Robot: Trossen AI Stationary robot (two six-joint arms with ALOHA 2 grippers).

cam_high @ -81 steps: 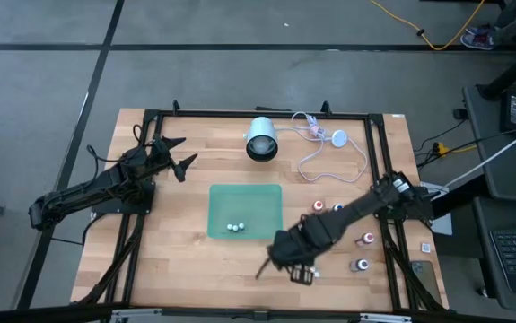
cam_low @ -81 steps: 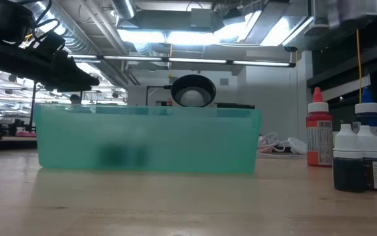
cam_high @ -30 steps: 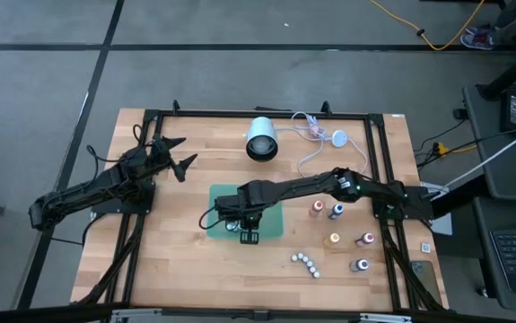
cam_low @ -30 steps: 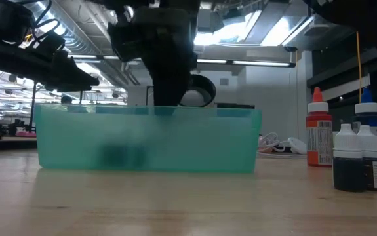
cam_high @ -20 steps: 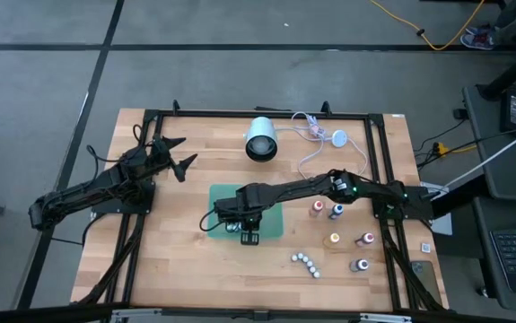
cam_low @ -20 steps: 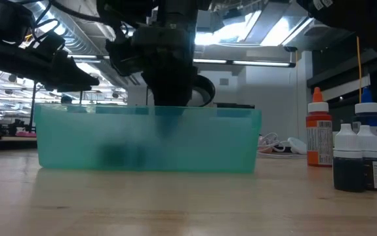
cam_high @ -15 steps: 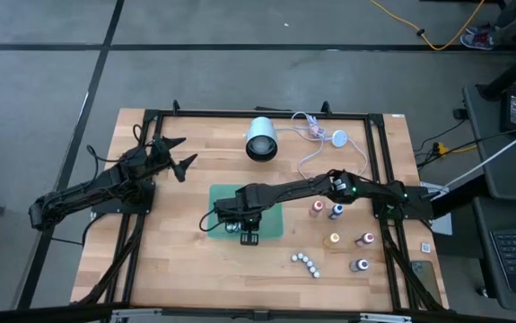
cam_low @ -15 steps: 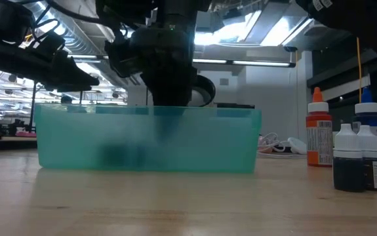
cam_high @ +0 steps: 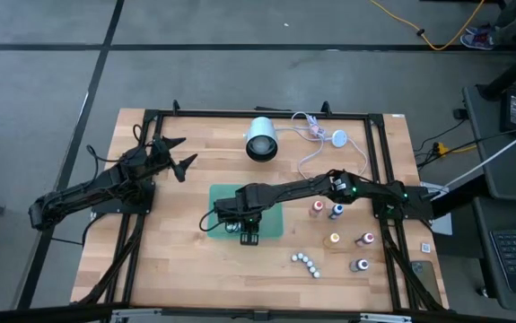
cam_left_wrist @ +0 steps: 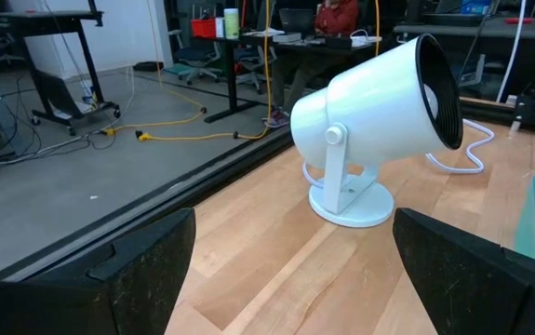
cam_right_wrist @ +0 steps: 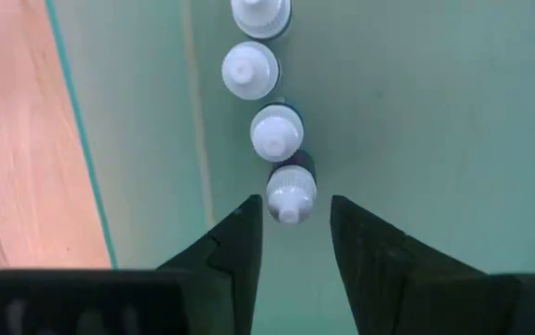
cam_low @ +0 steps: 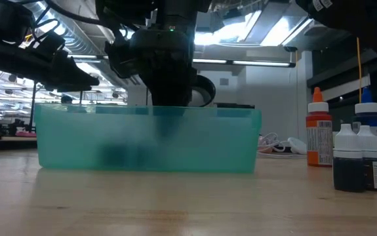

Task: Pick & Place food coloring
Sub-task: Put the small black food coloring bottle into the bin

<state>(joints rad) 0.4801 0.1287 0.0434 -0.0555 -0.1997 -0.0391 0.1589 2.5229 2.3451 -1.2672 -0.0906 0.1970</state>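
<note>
The food coloring bottles stand apart on the table's right part in the high view: red point(cam_high: 318, 206), blue point(cam_high: 336, 211), orange point(cam_high: 333, 239), dark red point(cam_high: 366, 239) and dark grey point(cam_high: 360, 265). A row of tiny white-capped bottles point(cam_high: 305, 262) lies near them. In the green tray point(cam_high: 271, 199) a row of white-capped bottles point(cam_right_wrist: 276, 130) stands cap up. My right gripper point(cam_right_wrist: 295, 209) points down into the tray, open, its fingers on either side of the row's end bottle point(cam_right_wrist: 291, 191) with a gap showing. My left gripper point(cam_high: 177, 157) hovers open at the table's left.
A white round lamp point(cam_high: 261, 139) lies at the far edge, its cable point(cam_high: 329, 157) looping toward the right. In the low view the tray wall point(cam_low: 149, 139) fills the middle, and bottles point(cam_low: 349, 160) stand at the right. Bare wood lies along the near edge.
My right gripper has gone down into the green tray, moving well over toward the table's left, and has then kept still. The bottles on the table have stayed where they were.
</note>
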